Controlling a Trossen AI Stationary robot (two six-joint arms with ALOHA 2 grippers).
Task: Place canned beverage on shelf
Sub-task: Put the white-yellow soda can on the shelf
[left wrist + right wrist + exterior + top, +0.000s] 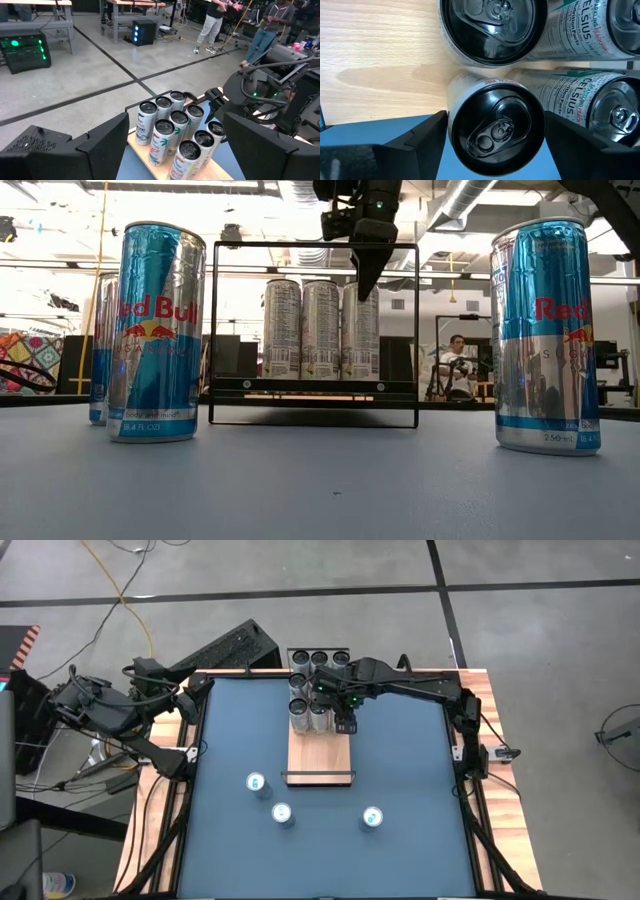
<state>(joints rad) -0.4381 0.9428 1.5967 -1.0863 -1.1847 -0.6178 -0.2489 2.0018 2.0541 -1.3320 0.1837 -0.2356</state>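
A blue tabletop (400,840) fills the overhead view, with a dark robot arm at each side. Across its far middle lies the shelf (320,760), a long pale wood board with thin black rails at its short ends. At the shelf's far end stands a tight cluster of tall slim cans (309,715), white with black tops. Three more cans stand loose on the tabletop nearer the camera: one left of centre (257,782), one just beside it (283,814), one to the right (372,817). The right hand (346,725) hangs just above the can at the cluster's near right corner (492,122), its two dark fingers spread wide on either side and gripping nothing. The left hand (172,137) waits off the tabletop's far left corner, also wide open and empty. A can like this is probably stiff if full, fairly light, smooth and slippery, and easily tipped because it is tall and narrow; the best hold seems to be across the round body at mid-height. The overhead view alone shows the layout. The table-level view alone shows the loose cans' blue and silver sides and a seated person far behind. The right wrist view alone shows the pull tab and how closely neighbouring cans crowd it.
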